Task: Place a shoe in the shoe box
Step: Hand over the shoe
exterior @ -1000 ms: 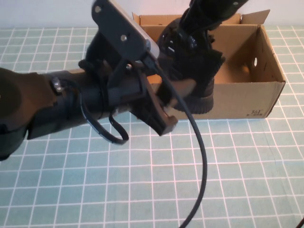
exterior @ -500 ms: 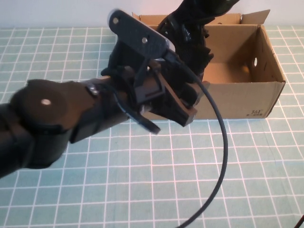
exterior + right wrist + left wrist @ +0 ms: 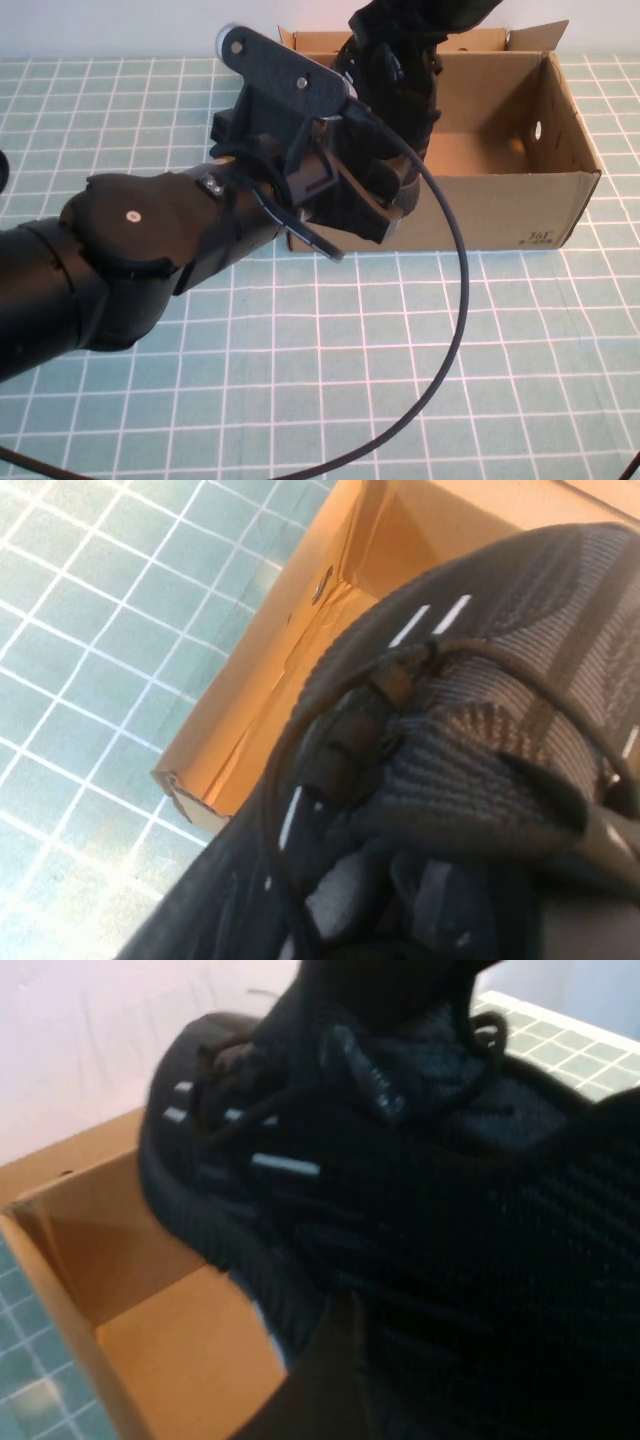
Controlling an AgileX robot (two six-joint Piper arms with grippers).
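Observation:
The black knit shoe hangs tilted over the left part of the brown cardboard shoe box, partly behind its front wall. My right gripper comes down from the far side and is shut on the shoe's upper part. My left gripper reaches in from the near left and is open at the shoe's lower end at the box's front wall. The shoe fills the left wrist view above the box's floor. In the right wrist view the shoe with its laces hangs over a box corner.
The box stands at the back of a green mat with a white grid. The left arm's black cable loops over the mat in front of the box. The left arm covers the mat's near left.
The shoe has stayed over the box's left part. My left arm has turned a little.

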